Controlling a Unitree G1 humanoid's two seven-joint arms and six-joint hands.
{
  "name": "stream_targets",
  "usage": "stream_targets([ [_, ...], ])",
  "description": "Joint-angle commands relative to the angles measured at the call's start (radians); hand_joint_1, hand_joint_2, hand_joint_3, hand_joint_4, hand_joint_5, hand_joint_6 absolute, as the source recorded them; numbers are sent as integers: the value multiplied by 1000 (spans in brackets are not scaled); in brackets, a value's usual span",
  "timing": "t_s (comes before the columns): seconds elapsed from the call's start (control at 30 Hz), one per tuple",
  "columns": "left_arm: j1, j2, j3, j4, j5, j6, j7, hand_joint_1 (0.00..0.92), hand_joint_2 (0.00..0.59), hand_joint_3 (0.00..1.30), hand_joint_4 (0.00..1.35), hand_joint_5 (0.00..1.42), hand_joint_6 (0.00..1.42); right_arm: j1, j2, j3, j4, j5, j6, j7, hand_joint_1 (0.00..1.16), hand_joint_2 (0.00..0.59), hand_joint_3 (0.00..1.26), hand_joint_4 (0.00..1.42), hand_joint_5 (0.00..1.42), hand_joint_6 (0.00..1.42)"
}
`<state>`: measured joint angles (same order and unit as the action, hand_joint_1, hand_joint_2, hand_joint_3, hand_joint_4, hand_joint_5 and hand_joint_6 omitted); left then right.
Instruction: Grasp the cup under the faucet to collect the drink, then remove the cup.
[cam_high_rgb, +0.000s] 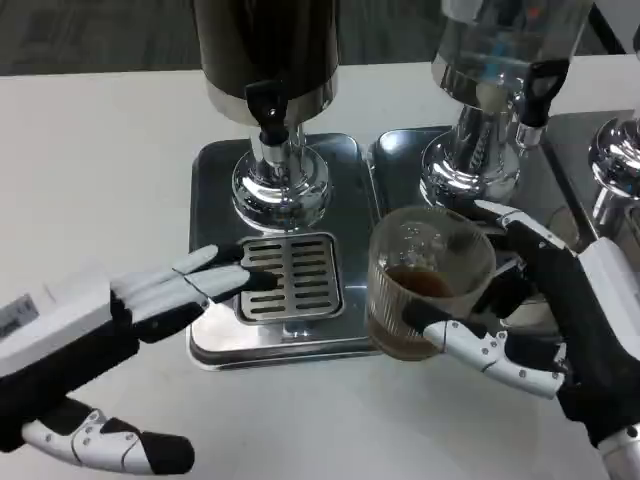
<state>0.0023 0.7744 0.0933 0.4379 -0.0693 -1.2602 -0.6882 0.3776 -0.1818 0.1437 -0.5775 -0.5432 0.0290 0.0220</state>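
Note:
A clear ribbed glass cup (428, 280) with a little brown drink at its bottom is held by my right hand (545, 320), thumb in front and fingers behind it. The cup sits to the right of the slotted drip grate (292, 277), off from under the black faucet (270, 112) of the dark dispenser (266, 50). My left hand (140, 310) holds nothing; its fingers stretch flat toward the grate's left edge, fingertips hovering above it.
A steel drip tray (220, 160) carries the dark dispenser's chrome base (280, 188). A second, clear dispenser (490, 60) with its own black tap stands on a neighbouring tray at the right. A third chrome base (615, 150) shows at the far right.

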Motion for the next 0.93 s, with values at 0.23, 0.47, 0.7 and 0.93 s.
stream_targets([
  [0.23, 46, 36, -11, -46, 4, -15, 45, 0, 126, 74, 0, 0, 153, 15, 0, -14, -59, 18, -23, 3, 597, 284, 518, 654, 711, 751],
  [0.47, 60, 50, -12, -55, -7, -6, 56, 0, 124, 68, 0, 0, 153, 17, 0, -18, -63, 20, -23, 7, 596, 285, 523, 662, 718, 752],
  [0.7, 66, 54, -6, -58, -1, -7, 68, 0, 121, 72, 0, 0, 153, 17, 0, -21, -61, 22, -28, 6, 596, 290, 524, 663, 720, 752],
  [0.93, 73, 55, -2, -58, 9, -2, 77, 0, 120, 73, 0, 0, 153, 12, -1, -23, -58, 27, -28, 8, 596, 291, 529, 663, 720, 752],
])
